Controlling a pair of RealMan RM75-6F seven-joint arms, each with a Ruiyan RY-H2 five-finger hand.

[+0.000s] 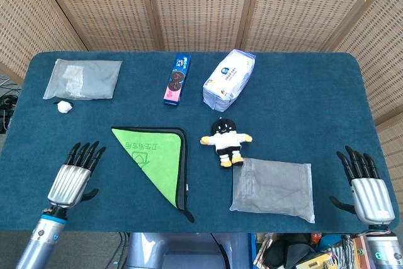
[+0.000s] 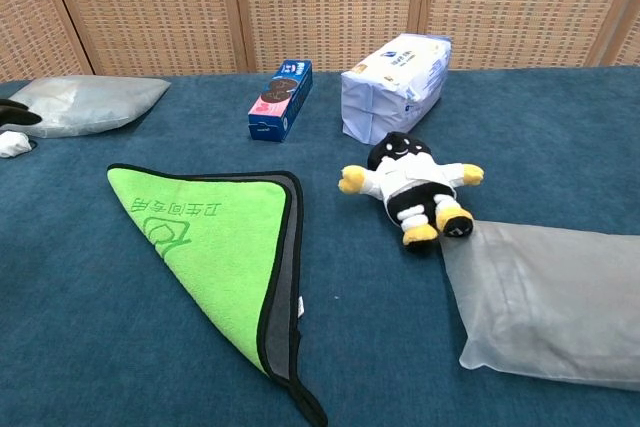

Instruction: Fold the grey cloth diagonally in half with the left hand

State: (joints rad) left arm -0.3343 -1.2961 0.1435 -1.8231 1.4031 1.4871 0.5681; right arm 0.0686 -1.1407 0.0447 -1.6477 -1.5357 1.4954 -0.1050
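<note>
The cloth (image 1: 158, 160) lies folded into a triangle on the blue table, its green side up and a grey edge with black trim along its right side; the chest view shows the same cloth (image 2: 215, 247). My left hand (image 1: 72, 179) hovers at the table's front left corner, well left of the cloth, fingers spread and holding nothing. Only a dark fingertip of it shows at the chest view's left edge. My right hand (image 1: 367, 187) is at the front right corner, fingers apart, empty.
A plush doll (image 1: 225, 141) lies right of the cloth, with a grey pouch (image 1: 273, 188) in front of it. At the back are a blue cookie box (image 1: 177, 80), a tissue pack (image 1: 229, 79), a clear bag (image 1: 82, 79) and a white lump (image 1: 63, 107).
</note>
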